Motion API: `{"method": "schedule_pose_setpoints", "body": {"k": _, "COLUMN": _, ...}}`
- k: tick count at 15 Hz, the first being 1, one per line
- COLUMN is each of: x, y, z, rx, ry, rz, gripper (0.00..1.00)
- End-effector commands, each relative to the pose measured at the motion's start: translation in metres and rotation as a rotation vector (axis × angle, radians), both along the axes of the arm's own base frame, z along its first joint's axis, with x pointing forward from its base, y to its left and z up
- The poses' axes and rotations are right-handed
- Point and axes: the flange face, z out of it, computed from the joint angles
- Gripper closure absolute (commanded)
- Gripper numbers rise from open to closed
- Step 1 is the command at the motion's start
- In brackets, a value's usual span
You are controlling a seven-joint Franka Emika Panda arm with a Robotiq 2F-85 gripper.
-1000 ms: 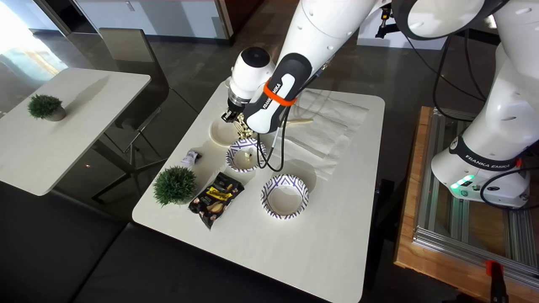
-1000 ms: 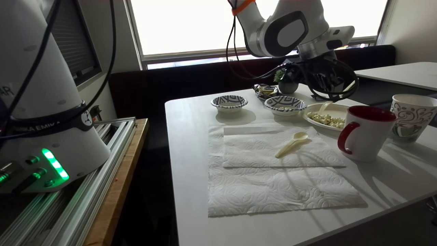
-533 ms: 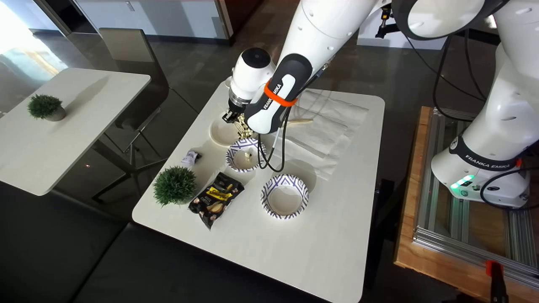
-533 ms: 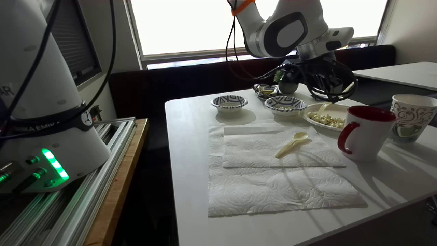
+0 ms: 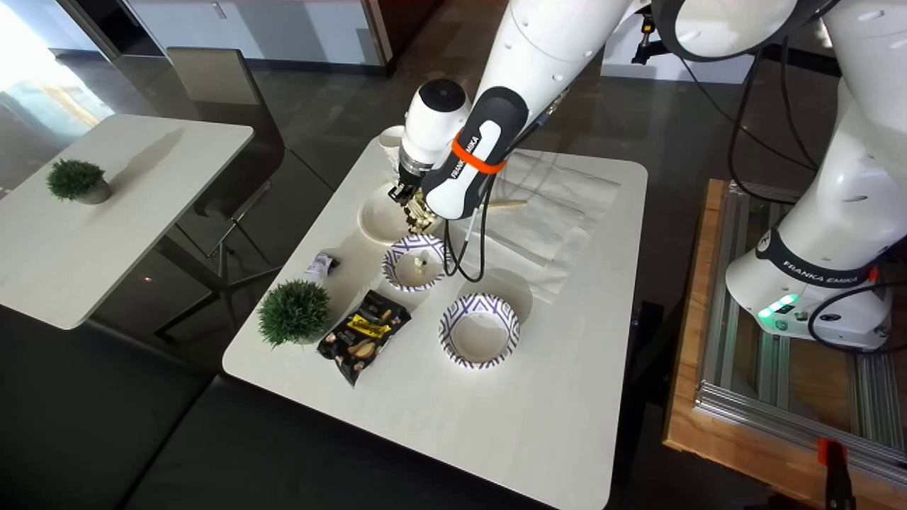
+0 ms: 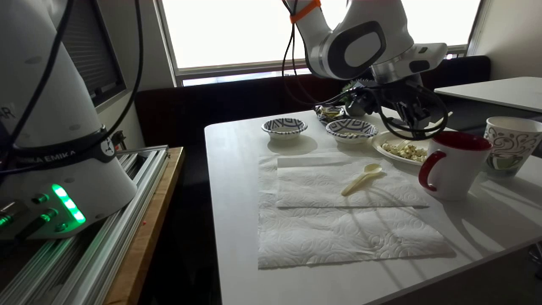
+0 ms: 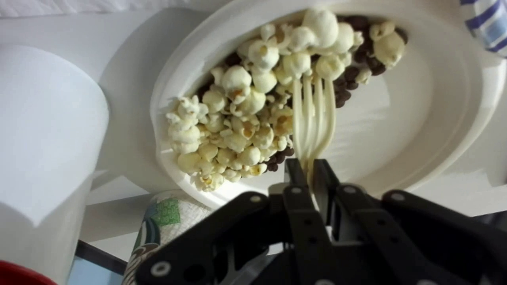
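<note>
My gripper (image 7: 308, 163) is shut on a pale plastic fork (image 7: 315, 118), with its fingertips either side of the handle. The fork's tines point at and touch or overlap the popcorn (image 7: 237, 122) heaped on a white oval plate (image 7: 404, 130). Small dark brown pieces (image 7: 342, 93) lie under and beside the popcorn. In both exterior views the gripper (image 5: 401, 194) is low over the plate (image 5: 381, 216); it also shows in an exterior view (image 6: 417, 123), partly hidden by cables. How deep the tines sit is hard to tell.
A patterned bowl (image 5: 392, 263) with a little popcorn stands by the plate; a second bowl (image 5: 479, 338) stands apart. A red-handled mug (image 6: 451, 173) and paper cup (image 6: 512, 146) stand close. A spoon (image 6: 360, 181) lies on paper towels (image 6: 338, 237). A black bag (image 5: 365, 334) and plant (image 5: 294, 312) stand farther.
The gripper has moved lower with the fork, towards the popcorn and the mug's side. The plate and the bowl beside it have shifted slightly.
</note>
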Motion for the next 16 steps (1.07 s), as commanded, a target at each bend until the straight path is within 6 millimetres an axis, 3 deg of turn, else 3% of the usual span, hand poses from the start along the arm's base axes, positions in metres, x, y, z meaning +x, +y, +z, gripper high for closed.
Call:
{"method": "schedule_pose_setpoints", "body": {"k": 1, "x": -0.007, "y": -0.016, "z": -0.002, "rx": 0.006, "ry": 0.003, "rz": -0.002, "gripper": 0.97}}
{"method": "schedule_pose_setpoints", "body": {"k": 9, "x": -0.002, "y": 0.044, "z": 0.039, "rx": 0.034, "ry": -0.039, "rz": 0.040, "gripper": 0.97}}
{"method": "schedule_pose_setpoints", "body": {"k": 16, "x": 0.002, "y": 0.055, "z": 0.067, "rx": 0.023, "ry": -0.068, "rz": 0.042, "gripper": 0.97}}
